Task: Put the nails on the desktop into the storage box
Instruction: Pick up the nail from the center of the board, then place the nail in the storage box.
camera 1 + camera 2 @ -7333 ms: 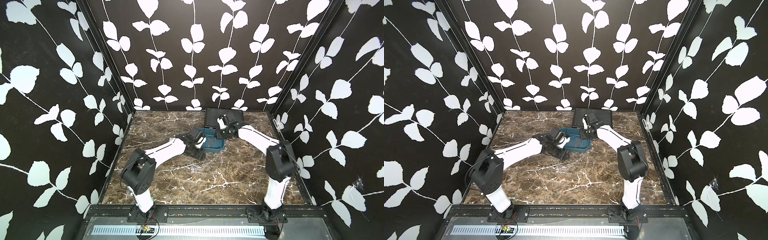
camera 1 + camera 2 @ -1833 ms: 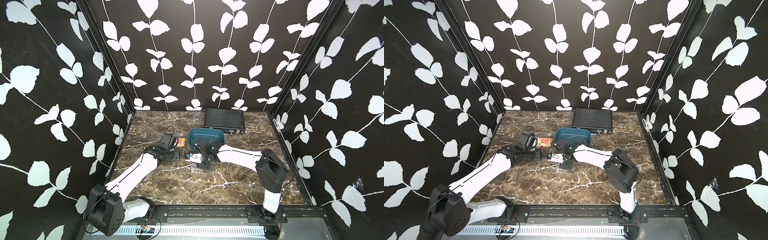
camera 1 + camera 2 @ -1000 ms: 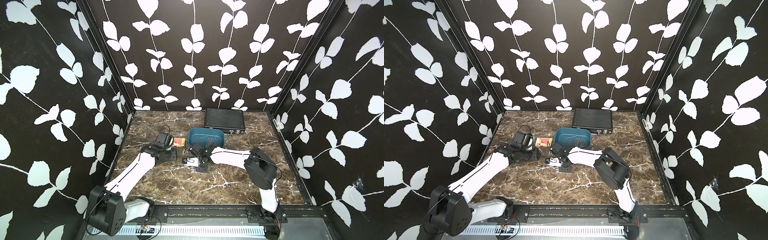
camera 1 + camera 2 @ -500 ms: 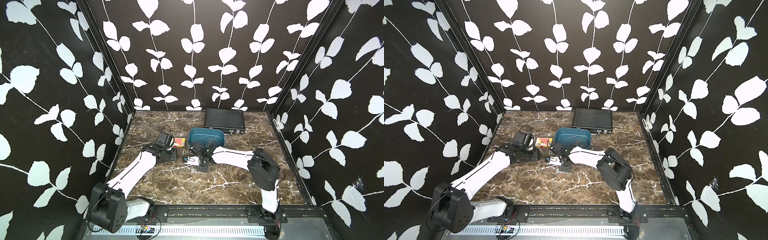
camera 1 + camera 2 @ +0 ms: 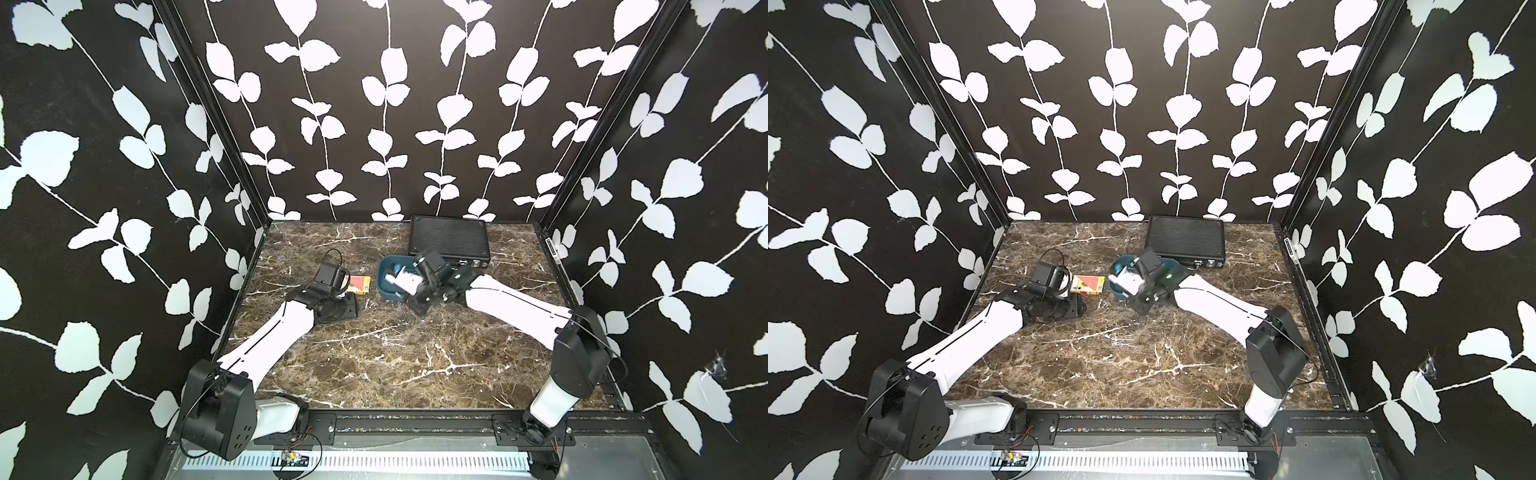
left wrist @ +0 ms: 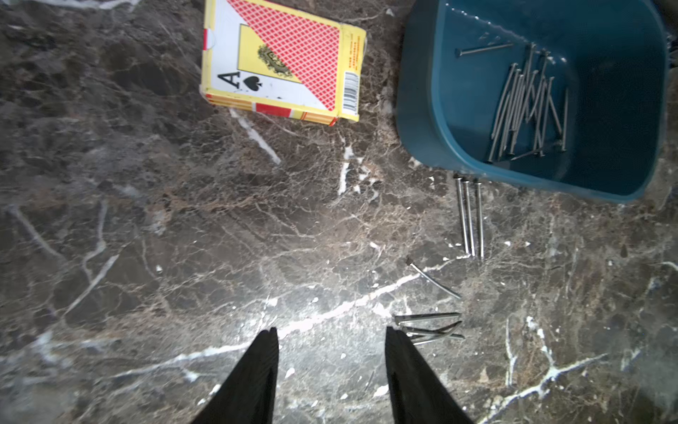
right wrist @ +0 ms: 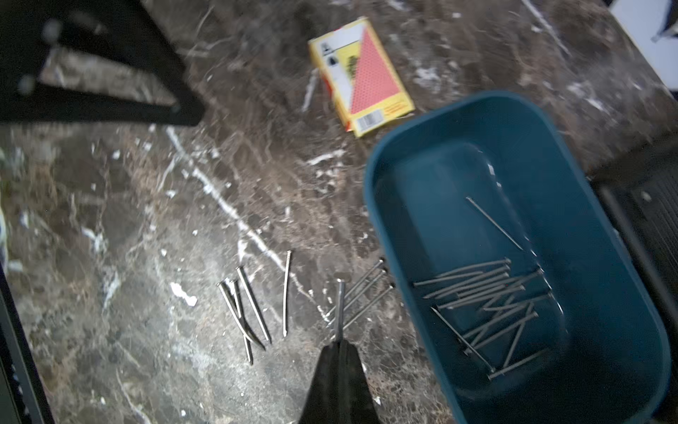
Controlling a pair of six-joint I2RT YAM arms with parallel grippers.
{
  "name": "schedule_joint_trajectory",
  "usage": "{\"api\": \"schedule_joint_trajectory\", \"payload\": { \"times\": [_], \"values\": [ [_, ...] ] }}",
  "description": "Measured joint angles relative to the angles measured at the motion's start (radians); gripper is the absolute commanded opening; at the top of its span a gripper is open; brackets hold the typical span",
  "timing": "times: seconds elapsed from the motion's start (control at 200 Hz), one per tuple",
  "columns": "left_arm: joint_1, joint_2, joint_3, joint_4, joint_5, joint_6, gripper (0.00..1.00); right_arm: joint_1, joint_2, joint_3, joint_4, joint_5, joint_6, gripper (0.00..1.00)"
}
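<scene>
The right hand (image 7: 339,347) is pinching one nail (image 7: 341,304), bound for the storage box (image 7: 422,205) (left hand (image 6: 332,336) is hovering spread).

We count 1 storage box (image 6: 418,110), 1 card pack (image 6: 279,66), 1 black case (image 5: 449,239), 2 arms: left gripper (image 6: 331,332), right gripper (image 7: 338,343). In nails (image 6: 467,216) we tally approx. 8 loose on the desktop (image 6: 146,220), 1 nipped by the latter, 15-odd in the box; pile too tangled for exact no.
</scene>
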Motion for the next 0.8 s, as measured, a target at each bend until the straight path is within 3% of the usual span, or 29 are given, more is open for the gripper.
{"api": "schedule_joint_trajectory", "payload": {
  "times": [0.265,0.315,0.485,0.61,0.8],
  "values": [
    [0.0,0.023,-0.001,0.013,0.045,-0.019,0.49,-0.195,0.089,0.028,0.039,-0.01,0.358,0.0],
    [0.0,0.023,-0.001,0.015,0.048,-0.019,0.49,-0.215,0.121,0.033,0.047,0.001,0.425,0.16],
    [0.0,0.023,-0.001,0.015,0.054,-0.019,0.49,-0.24,0.179,0.036,0.049,0.034,0.557,0.36],
    [0.0,0.023,-0.001,0.015,0.056,-0.019,0.49,-0.231,0.163,0.045,0.058,0.048,0.54,0.38],
    [0.0,0.023,-0.011,0.019,0.058,-0.019,0.49,-0.173,0.071,0.042,0.061,-0.012,0.344,0.4]
  ]
}}
